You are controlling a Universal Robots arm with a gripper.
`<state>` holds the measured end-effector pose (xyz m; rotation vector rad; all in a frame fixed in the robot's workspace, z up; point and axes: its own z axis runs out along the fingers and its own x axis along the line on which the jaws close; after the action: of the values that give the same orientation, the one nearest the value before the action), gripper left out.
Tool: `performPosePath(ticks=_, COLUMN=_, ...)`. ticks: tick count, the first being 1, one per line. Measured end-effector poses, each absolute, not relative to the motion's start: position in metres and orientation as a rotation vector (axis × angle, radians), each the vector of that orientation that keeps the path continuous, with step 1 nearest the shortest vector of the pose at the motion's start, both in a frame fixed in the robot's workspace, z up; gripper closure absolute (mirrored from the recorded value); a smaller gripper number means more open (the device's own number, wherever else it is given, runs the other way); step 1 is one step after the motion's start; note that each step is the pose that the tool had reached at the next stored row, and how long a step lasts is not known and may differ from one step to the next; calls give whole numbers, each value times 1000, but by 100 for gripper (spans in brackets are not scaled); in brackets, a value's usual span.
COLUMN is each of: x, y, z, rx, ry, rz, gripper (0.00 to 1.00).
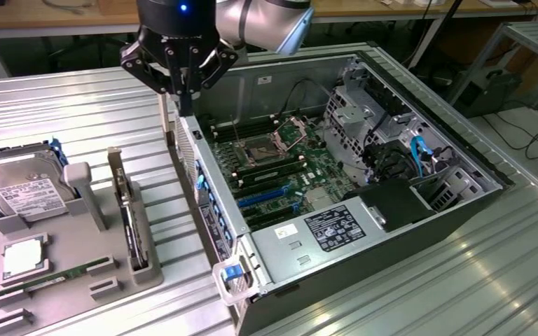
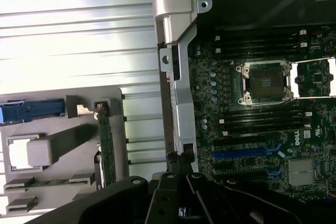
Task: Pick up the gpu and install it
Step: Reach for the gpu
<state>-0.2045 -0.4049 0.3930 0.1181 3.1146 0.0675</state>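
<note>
The gpu [image 1: 131, 217] is a thin dark card with a pale bracket at its far end. It stands on edge in a slot of the grey holder tray [image 1: 73, 297] on the exterior view's left. In the wrist view the gpu [image 2: 106, 145] is a narrow strip in the tray [image 2: 118, 129]. My gripper [image 1: 185, 101] hangs above the rear edge of the open computer case [image 1: 199, 150], apart from the card. Its fingers are together with nothing between them. The wrist view has the gripper [image 2: 179, 179] over the silver rear frame [image 2: 177, 77] of the case.
The motherboard [image 1: 279, 168] lies exposed with blue expansion slots [image 1: 264, 196] and an open CPU socket [image 1: 255, 150]. The power supply [image 1: 339, 231] fills the case's near corner. The tray also holds a hard drive [image 1: 22, 185], a CPU [image 1: 24, 255] and a green memory stick [image 1: 59, 274].
</note>
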Motion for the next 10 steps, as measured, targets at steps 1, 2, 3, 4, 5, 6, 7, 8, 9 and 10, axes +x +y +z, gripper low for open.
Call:
performPosePath(ticks=1, x=-206, y=-405, z=393, rx=118, ry=3115, rz=68, gripper=89)
performPosePath(ticks=2, x=-207, y=-406, z=393, rx=118, ry=3115, rz=68, gripper=89)
performPosePath(ticks=3, x=-209, y=-407, z=393, rx=118, ry=3115, rz=68, gripper=89)
performPosePath(ticks=4, x=-210, y=-408, z=393, rx=118, ry=3115, rz=68, gripper=89)
performPosePath(ticks=5, x=-212, y=-409, z=393, rx=118, ry=3115, rz=67, gripper=89)
performPosePath(ticks=6, x=-214, y=-410, z=393, rx=118, ry=3115, rz=67, gripper=89)
performPosePath(ticks=7, x=-216, y=-412, z=392, rx=117, ry=3115, rz=68, gripper=89)
performPosePath(ticks=8, x=-218, y=-413, z=392, rx=117, ry=3115, rz=68, gripper=89)
performPosePath(ticks=9, x=-220, y=-414, z=392, rx=117, ry=3115, rz=68, gripper=89)
performPosePath(ticks=10, x=-222, y=-416, z=392, rx=116, ry=3115, rz=68, gripper=89)
